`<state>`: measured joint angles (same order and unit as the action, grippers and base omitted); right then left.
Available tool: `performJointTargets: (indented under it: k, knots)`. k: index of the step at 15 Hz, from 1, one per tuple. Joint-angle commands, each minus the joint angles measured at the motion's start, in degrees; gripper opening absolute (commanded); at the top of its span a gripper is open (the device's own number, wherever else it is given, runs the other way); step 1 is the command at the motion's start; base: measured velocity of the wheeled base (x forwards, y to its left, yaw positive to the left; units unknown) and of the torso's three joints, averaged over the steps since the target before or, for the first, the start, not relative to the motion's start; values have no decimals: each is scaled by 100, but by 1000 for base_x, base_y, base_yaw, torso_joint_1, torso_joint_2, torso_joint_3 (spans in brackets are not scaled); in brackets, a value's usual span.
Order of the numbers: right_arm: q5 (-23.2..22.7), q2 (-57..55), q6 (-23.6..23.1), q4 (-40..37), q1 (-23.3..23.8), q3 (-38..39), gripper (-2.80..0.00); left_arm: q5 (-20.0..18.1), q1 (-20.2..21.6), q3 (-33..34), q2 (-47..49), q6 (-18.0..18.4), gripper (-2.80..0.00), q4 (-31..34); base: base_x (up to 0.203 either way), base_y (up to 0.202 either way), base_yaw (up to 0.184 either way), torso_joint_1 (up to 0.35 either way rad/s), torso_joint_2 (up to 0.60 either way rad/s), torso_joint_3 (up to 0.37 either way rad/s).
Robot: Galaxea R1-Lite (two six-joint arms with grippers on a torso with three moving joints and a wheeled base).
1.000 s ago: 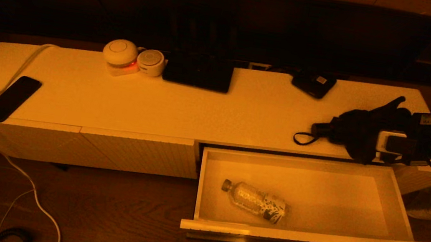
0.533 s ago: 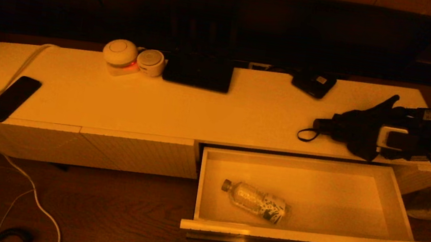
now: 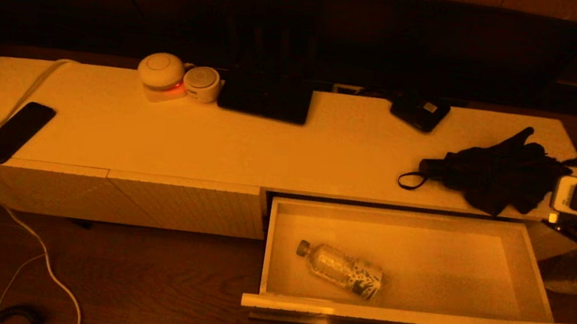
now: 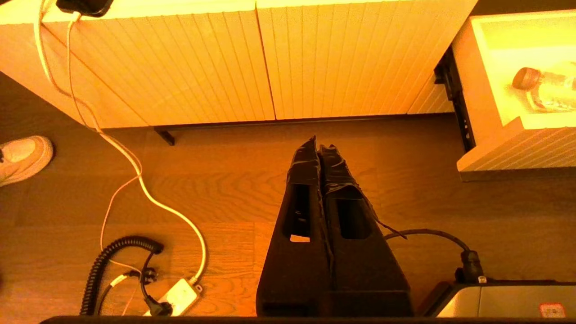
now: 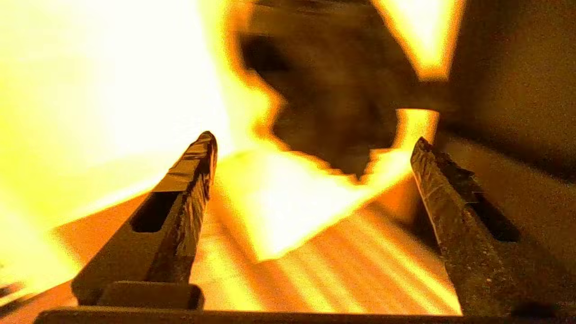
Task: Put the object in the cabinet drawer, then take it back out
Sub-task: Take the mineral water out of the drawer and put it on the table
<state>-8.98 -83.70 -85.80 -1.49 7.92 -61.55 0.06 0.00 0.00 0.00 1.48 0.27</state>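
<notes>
Spanning mid-frame, the white cabinet [image 3: 268, 148] has its cabinet drawer [image 3: 414, 315] open, bottle [image 3: 341, 269] inside; right gripper [image 5: 312, 144] at right edge, fingers spread; left gripper [image 4: 317, 146] closed above floor.

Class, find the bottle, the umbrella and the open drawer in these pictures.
Bottle [image 3: 339, 269]: head view, middle of its body.
Umbrella [image 3: 496, 171]: head view, folded black canopy.
Drawer [image 3: 413, 317]: head view, front panel's top edge.

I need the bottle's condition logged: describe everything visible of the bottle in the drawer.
The water bottle is clear plastic with a dark cap and a patterned label toward its base. It lies on its side on the floor of the open cabinet drawer, near the front left corner, cap pointing left and rearward. No pincer touches it.
</notes>
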Motion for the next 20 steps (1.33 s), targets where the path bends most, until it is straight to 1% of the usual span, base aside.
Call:
performJointTargets:
  k: [1,3,4,6,7,9,10,13,16,20]
  knots:
    - [-4,622,120,-1366,-253,-56,0,3,0,0,0,2,-280,0,0,0,0,0,0,0]
    - [-2,772,465,-1853,-685,-87,0,3,0,0,0,2,-280,0,0,0,0,0,0,0]
    - [4,791,629,-2003,-803,-94,0,3,0,0,0,2,-280,0,0,0,0,0,0,0]
    - [96,620,782,-2319,-1224,-124,0,3,0,0,0,2,-280,0,0,0,0,0,0,0]
    - [198,507,812,-2437,-1359,-120,0,3,0,0,0,2,-280,0,0,0,0,0,0,0]
    - [294,181,856,-2573,-1689,-93,0,3,0,0,0,2,-280,0,0,0,0,0,0,0]
    - [314,1,973,-2601,-1846,-97,0,3,0,0,0,2,-280,0,0,0,0,0,0,0]
    - [318,-797,1248,-2591,-2047,-299,0,3,0,0,0,2,-280,0,0,0,0,0,0,0]
    - [306,-1305,1301,-2564,-2256,-431,0,3,0,0,0,2,-280,0,0,0,0,0,0,0]
    - [301,-1836,1311,-2529,-2341,-707,0,3,0,0,0,2,-280,0,0,0,0,0,0,0]
